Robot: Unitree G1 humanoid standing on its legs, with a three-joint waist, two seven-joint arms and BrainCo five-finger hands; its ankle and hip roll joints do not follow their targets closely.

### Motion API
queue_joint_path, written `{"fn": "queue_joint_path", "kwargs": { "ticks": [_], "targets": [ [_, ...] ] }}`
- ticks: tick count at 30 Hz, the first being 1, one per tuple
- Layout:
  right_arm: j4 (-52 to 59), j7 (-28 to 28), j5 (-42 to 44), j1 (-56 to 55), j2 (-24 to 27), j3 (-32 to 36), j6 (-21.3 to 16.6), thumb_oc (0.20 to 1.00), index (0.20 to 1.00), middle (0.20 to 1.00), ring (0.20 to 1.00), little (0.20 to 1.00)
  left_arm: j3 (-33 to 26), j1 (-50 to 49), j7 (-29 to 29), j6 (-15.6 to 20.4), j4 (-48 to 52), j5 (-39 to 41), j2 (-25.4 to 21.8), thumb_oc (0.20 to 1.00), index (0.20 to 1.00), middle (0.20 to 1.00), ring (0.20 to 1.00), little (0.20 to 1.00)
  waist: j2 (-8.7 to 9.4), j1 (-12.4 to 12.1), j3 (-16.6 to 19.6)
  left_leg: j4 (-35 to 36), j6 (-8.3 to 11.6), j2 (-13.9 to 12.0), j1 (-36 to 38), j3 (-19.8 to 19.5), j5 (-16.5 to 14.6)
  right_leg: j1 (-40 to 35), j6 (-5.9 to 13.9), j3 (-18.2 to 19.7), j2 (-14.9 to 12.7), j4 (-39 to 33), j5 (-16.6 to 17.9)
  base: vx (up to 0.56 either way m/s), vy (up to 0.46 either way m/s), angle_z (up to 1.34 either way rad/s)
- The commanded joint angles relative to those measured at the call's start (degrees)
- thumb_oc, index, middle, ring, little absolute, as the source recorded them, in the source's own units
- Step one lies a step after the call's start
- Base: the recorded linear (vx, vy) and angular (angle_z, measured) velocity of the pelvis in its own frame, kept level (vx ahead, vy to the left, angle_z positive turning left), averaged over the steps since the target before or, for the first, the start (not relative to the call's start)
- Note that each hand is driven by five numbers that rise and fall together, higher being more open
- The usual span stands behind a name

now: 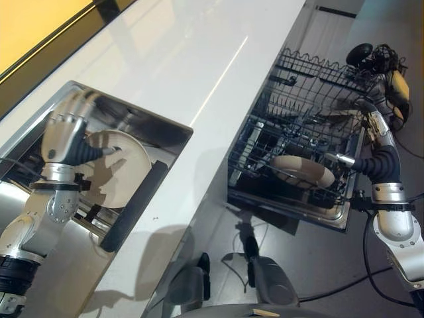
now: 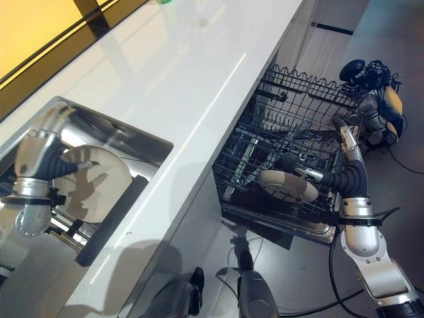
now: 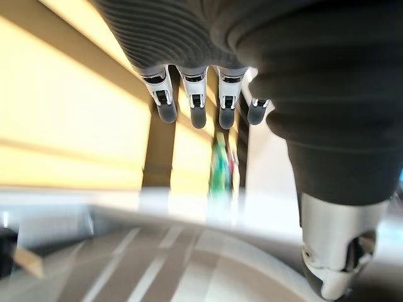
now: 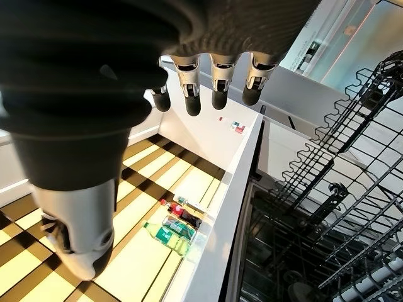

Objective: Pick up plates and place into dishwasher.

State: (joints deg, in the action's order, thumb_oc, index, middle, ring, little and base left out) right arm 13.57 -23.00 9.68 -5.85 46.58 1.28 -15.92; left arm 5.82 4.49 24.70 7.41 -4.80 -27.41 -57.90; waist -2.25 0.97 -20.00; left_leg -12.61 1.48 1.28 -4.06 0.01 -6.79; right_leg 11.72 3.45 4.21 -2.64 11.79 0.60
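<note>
Left hand [image 1: 65, 136] first, at the left of the frame down in the sink [image 1: 142, 119]: its fingers [image 3: 195, 107] run out straight and relaxed in the wrist view, gripping nothing, while the thumb reaches over the face of the white plate [image 1: 122, 165] standing tilted in the basin. It looks to be touching or just beside that plate, but whether there is real contact I cannot tell. Out from there, a dark bar-shaped object [image 1: 132, 205] lies along the sink's right edge, and the long white desk [image 1: 199, 66] runs diagonally up the frame. Over to the right hand [image 2: 348, 156], at the right of the frame above the pulled-out dishwasher rack [image 1: 298, 126]: its fingers [image 4: 217, 82] are also straight and loose, carrying nothing. Just beside it, lower in the rack, a beige plate [image 1: 301, 171] already sits among the wires. So the tally, by my reading: one plate loaded, one waiting in the sink, and the next job is a firm grasp on that white plate before carrying it across to the rack.
</note>
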Motion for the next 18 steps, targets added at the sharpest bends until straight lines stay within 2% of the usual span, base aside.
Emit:
{"fn": "queue_joint_path", "kwargs": {
  "ticks": [1,6,9,11,12,18],
  "targets": [
    [0.57,-1.79,0.38,3.19,4.99,-1.85,-2.36,1.0,1.0,1.0,1.0,1.0,1.59,3.71,-2.35,-0.6,-2.87,-1.56,-5.15,1.0,1.0,1.0,1.0,1.0,0.67,2.06,2.44,-4.75,-1.85,4.44,-8.1,1.4,1.56,-0.66,8.62,1.61,-5.35,2.46,-1.76,-0.07,0.04,-0.02],
    [0.05,-1.86,-0.19,4.9,5.54,-2.46,-2.27,1.0,1.0,1.0,1.0,1.0,7.01,8.6,-8.83,-0.71,-5.36,-2.19,-7.12,1.0,1.0,1.0,1.0,1.0,0.43,2.68,1.67,-4.4,-1.94,4.3,-8.62,2.11,1.76,-0.09,8.67,1.83,-5.46,2.13,-1.5,-0.06,0.031,-0.05],
    [-0.01,-2.16,-0.28,5.76,6.46,-2.75,-1.46,1.0,1.0,1.0,1.0,1.0,11.28,12.03,-14.72,-2.39,-6.79,-3.23,-7.94,1.0,1.0,1.0,1.0,1.0,0.4,3.37,1.35,-4.15,-2.0,4.35,-8.67,2.66,1.87,-0.08,8.67,1.94,-5.61,1.64,-1.28,-0.02,0.024,-0.02],
    [-0.19,-2.25,-0.36,5.91,6.62,-2.82,-1.27,1.0,1.0,1.0,1.0,1.0,12.94,13.22,-16.56,-2.73,-7.7,-3.84,-8.24,1.0,1.0,1.0,1.0,1.0,0.42,3.5,1.26,-3.96,-1.97,4.35,-8.5,2.81,1.95,-0.27,8.71,1.99,-5.67,1.31,-1.1,0.0,0.0,0.0],
    [-0.3,-2.26,-0.65,6.24,6.74,-3.08,-0.89,1.0,1.0,1.0,1.0,1.0,13.97,14.07,-17.65,-4.13,-8.81,-5.0,-8.3,1.0,1.0,1.0,1.0,1.0,0.46,3.84,1.17,-3.93,-1.96,4.35,-8.43,3.02,1.98,-0.31,8.79,2.11,-5.72,1.14,-0.93,0.0,0.0,0.0],
    [-1.43,-2.4,-1.37,6.89,6.57,-3.92,-0.15,1.0,1.0,1.0,1.0,1.0,17.17,19.88,-12.53,-9.06,-17.42,-11.03,-8.57,1.0,1.0,1.0,1.0,1.0,1.11,4.29,0.89,-4.12,-1.96,4.14,-8.27,3.43,1.78,-0.59,8.97,2.31,-5.85,0.66,-0.54,0.02,-0.009,-0.03]
  ]
}}
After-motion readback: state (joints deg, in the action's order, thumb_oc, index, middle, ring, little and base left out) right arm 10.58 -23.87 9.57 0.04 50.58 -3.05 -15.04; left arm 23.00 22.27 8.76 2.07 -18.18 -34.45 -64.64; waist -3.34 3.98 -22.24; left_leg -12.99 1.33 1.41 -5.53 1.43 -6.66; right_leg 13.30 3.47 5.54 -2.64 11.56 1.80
